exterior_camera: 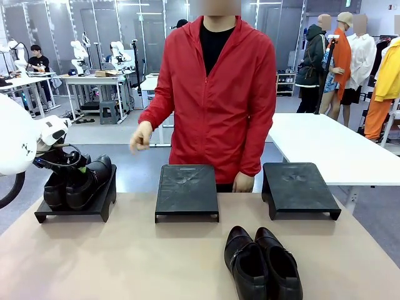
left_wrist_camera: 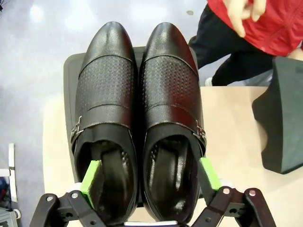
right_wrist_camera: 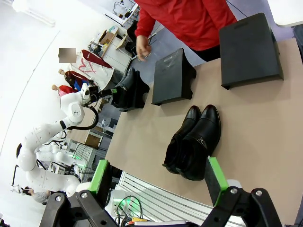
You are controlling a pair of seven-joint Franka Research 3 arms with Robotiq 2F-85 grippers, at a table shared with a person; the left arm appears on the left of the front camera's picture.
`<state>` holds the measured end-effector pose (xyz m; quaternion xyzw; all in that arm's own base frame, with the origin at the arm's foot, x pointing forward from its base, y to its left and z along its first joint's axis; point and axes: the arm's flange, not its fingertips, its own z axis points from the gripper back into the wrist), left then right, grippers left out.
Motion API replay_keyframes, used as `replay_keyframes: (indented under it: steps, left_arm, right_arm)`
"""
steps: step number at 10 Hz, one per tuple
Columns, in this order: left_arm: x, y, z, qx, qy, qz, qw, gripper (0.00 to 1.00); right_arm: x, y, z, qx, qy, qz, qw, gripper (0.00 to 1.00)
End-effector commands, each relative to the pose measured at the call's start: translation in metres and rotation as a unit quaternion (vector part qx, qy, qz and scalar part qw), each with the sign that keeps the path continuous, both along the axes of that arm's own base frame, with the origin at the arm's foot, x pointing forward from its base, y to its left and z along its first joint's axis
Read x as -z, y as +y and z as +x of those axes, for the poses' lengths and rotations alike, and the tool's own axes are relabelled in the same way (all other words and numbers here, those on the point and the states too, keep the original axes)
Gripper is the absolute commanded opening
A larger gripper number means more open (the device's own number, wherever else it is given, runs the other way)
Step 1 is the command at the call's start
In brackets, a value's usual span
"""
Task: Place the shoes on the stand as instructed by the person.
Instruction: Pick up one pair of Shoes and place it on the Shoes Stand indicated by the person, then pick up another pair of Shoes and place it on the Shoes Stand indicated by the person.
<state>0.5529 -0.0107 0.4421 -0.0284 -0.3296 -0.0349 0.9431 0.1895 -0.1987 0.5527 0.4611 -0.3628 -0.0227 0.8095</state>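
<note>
Glossy black leather fills the left wrist view: one pair of shoes (left_wrist_camera: 137,94) stands side by side on the left stand (left_wrist_camera: 68,80). The left gripper (left_wrist_camera: 149,172) is down over their heel ends with its fingers spread wide. One green pad (left_wrist_camera: 90,177) sits inside the opening of one shoe, near that shoe's outer wall. The other pad (left_wrist_camera: 209,172) is outside the second shoe, touching its flank or just beside it; the angle does not settle which.

From the front, the second pair (exterior_camera: 262,262) lies on the table (exterior_camera: 125,262), near the robot's edge, in front of the middle stand (exterior_camera: 187,190) and the right stand (exterior_camera: 297,187). The right gripper (right_wrist_camera: 156,177) hangs above the table's near edge with its fingers wide apart, holding nothing, the second pair lying just beyond them. The person (exterior_camera: 219,94) stands behind the middle stand, one hand (exterior_camera: 140,137) raised and the other (exterior_camera: 244,182) at the table edge.
</note>
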Motion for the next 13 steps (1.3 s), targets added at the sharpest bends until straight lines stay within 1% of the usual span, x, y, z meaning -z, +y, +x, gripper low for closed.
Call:
replay_keyframes:
  steps: [1,12,13]
  left_arm:
    - [0.0016,-0.0011,0.0049,0.0,-0.001,-0.001,1.0,1.0]
    - [0.0016,-0.0011,0.0049,0.0,-0.001,-0.001,1.0,1.0]
    - [0.0032,-0.0003,0.0002,0.0,0.002,0.0,1.0,0.99]
  right_arm:
    - [-0.0001,-0.0004,-0.0001,-0.004,-0.01,-0.001,1.0,1.0]
    - [-0.0001,-0.0004,-0.0001,-0.004,-0.01,-0.001,1.0,1.0]
    - [-0.0001,-0.0004,-0.0001,-0.004,-0.01,-0.001,1.0,1.0]
